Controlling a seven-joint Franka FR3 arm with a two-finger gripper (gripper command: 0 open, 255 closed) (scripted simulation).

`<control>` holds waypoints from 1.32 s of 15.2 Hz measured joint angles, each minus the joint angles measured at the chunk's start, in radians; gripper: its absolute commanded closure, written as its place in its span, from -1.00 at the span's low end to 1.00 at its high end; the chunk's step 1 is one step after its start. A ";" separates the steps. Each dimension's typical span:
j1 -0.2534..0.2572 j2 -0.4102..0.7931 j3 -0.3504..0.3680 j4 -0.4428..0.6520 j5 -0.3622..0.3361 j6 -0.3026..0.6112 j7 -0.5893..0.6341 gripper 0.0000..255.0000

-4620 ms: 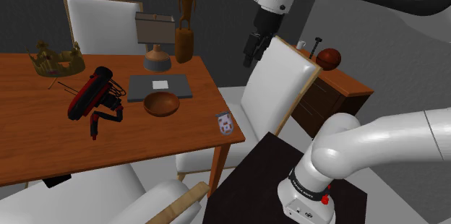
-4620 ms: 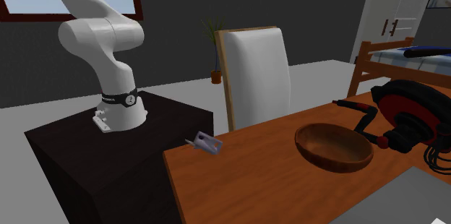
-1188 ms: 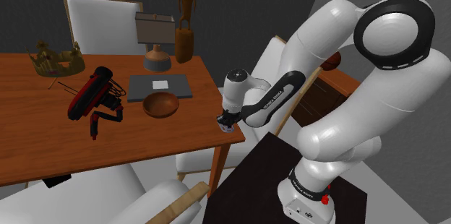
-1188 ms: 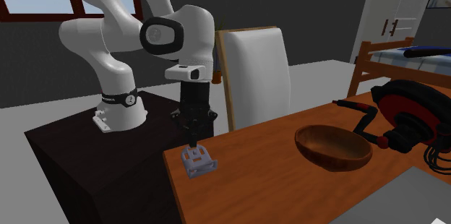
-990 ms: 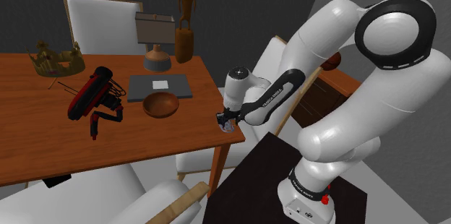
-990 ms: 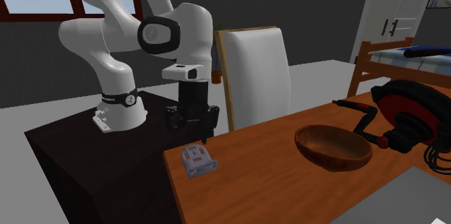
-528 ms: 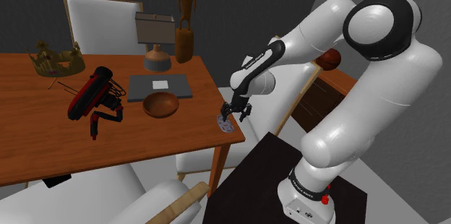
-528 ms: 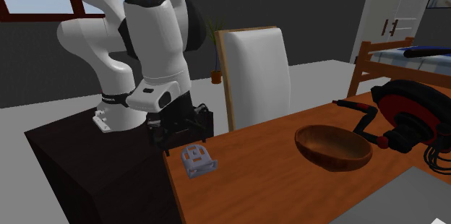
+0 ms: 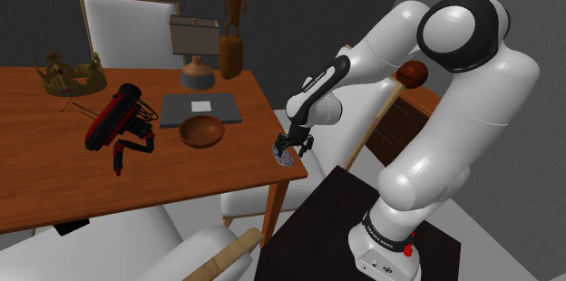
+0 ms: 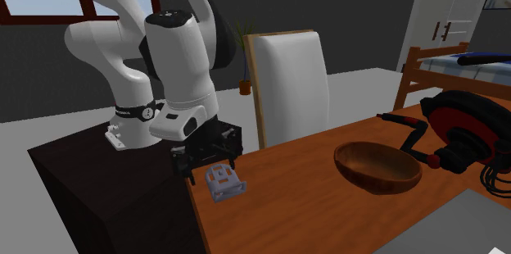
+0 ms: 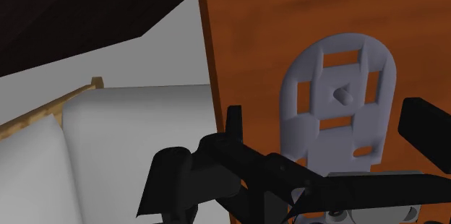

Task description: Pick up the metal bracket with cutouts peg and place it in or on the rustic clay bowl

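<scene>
The black two-finger end effector (image 11: 327, 112) is open. Its fingers stand apart on either side of the pale grey flat metal bracket with rectangular cutouts (image 11: 340, 107), and contact with it is not evident. The bracket lies flat on the corner of the reddish-brown wooden desk (image 9: 54, 170) nearest the stand. The round brown bowl (image 10: 378, 165) sits well apart, further along the desk.

Pale grey-lilac bracket (image 11: 340, 100), its cutouts showing the orange-brown grained table (image 11: 246, 35), between black gripper (image 11: 329, 125) fingers; beyond, a brown, seemingly streaked bowl (image 10: 364, 177).
</scene>
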 measured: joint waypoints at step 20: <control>-0.004 -0.097 -0.004 0.003 -0.016 -0.099 0.021 1.00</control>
